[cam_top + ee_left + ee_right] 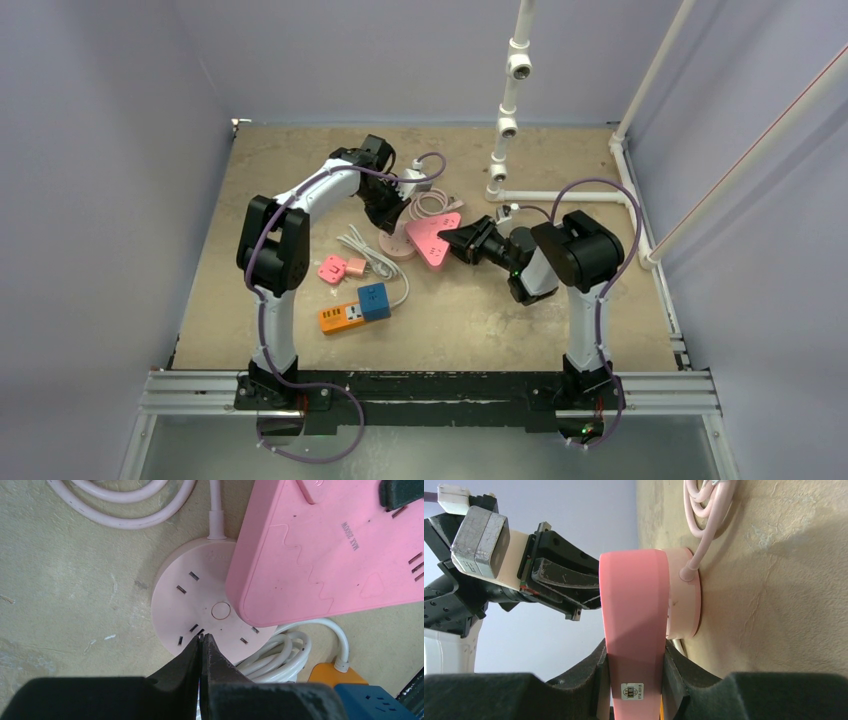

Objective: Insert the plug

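Right gripper [635, 662] clamped on pink triangular adapter [320, 555], printed "MAX 2500W", overlapping round pink socket hub [190, 605] at hub's 2 o'clock. Left gripper [201, 639] fully closed, empty, over hub's 6 o'clock edge.

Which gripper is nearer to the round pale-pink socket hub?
Left. The left gripper, shut, has its tips right over the round hub near its edge. The right gripper is off to one side, clamped on the triangular pink strip that overlaps the hub.

triangular strip [320, 555] partly atop round hub [195, 597], L hand [201, 639] over hub edge, R hand [452, 240] at strip's right
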You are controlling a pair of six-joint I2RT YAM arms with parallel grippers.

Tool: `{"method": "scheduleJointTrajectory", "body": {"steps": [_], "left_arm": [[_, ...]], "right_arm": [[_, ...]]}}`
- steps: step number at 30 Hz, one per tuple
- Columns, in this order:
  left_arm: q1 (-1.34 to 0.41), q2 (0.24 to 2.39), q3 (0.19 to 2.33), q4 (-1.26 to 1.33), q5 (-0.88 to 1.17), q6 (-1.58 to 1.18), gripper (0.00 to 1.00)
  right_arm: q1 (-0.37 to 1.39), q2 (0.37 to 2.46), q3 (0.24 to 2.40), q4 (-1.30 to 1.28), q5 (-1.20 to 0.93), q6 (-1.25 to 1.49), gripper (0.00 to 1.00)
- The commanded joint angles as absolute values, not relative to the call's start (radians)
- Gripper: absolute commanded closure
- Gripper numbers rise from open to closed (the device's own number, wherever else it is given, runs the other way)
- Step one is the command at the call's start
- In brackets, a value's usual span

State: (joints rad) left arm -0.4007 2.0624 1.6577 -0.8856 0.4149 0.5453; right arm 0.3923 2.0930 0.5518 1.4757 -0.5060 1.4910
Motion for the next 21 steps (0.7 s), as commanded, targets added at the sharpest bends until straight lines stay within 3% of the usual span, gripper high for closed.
{"method": "scheduleJointTrajectory", "body": {"steps": [1, 21], "left_arm": [[-0.396, 2.062, 1.656, -0.890, 0.419, 0.552, 1.00], [-0.396, 2.060, 1.652, -0.887, 0.416, 0.548, 1.00]], "right_arm": [[0.396, 2.114, 0.538, 1.543, -0.493, 1.476, 1.00], [0.419, 2.114, 0.525, 1.596, -0.479, 1.504, 1.00]]}}
